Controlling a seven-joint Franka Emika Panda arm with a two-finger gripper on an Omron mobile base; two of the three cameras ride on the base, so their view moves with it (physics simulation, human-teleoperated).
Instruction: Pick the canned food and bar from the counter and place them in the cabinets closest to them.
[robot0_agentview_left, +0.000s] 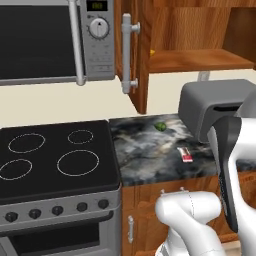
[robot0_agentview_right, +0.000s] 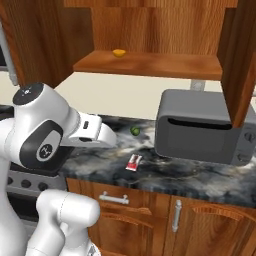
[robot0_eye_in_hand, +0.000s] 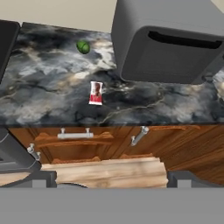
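Reaching for the bar (robot0_eye_in_hand: 96, 92) looks like the step in hand: the small red-and-white packet lies flat on the dark marbled table (robot0_eye_in_hand: 48, 83), out in the open between the green round fruit (robot0_eye_in_hand: 83, 47) and the front edge, with the grey toaster (robot0_eye_in_hand: 168, 48) off to one side and not touching it. In the hand view the end effector (robot0_eye_in_hand: 109, 179) looks down from well short of the packet, out in front of the wooden base units, its two dark tips standing wide apart with nothing between them, so it is open and empty.

Above the table, the cabinet (robot0_agentview_right: 150, 62) has its door (robot0_agentview_left: 134, 55) swung open, and a small yellow thing (robot0_agentview_right: 119, 52) sits on its shelf. Whether a can is already somewhere inside is hard to say, since the shelf is only partly in view and I can make out no orange-red cylinder on the table.

My judgement is that the next move calls for bringing the hand forward and down over the packet, turning the fingers to straddle its narrow width, and closing low against the stone, because so flat a thing offers little edge to catch. The toaster's front should be kept clear of on the way.
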